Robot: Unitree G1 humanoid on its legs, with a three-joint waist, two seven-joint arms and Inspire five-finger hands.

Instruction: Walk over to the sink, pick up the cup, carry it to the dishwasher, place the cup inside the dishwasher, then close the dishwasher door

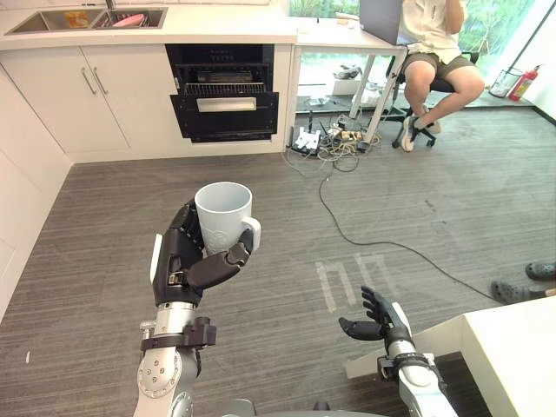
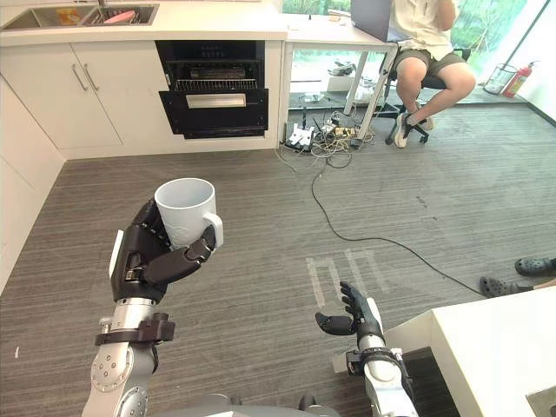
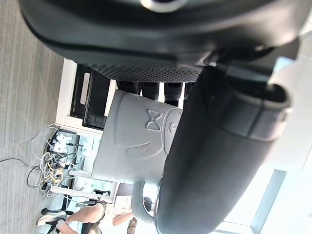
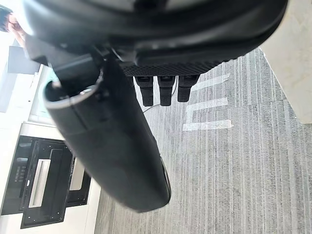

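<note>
Grey plank floor (image 1: 417, 217) lies open up to the black built-in dishwasher (image 1: 224, 91) at upper centre. At lower left, the left robot hand (image 1: 187, 261) clasps an upright white handled cup (image 1: 223, 213). The right robot hand (image 1: 373, 321) hangs relaxed beside a white worktop corner (image 1: 512, 339).

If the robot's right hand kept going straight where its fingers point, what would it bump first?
Probably the grey floor, around the white tape stripes: past the fingers of the open right hand nothing else stands in the way. Depth is hard to judge.
</note>
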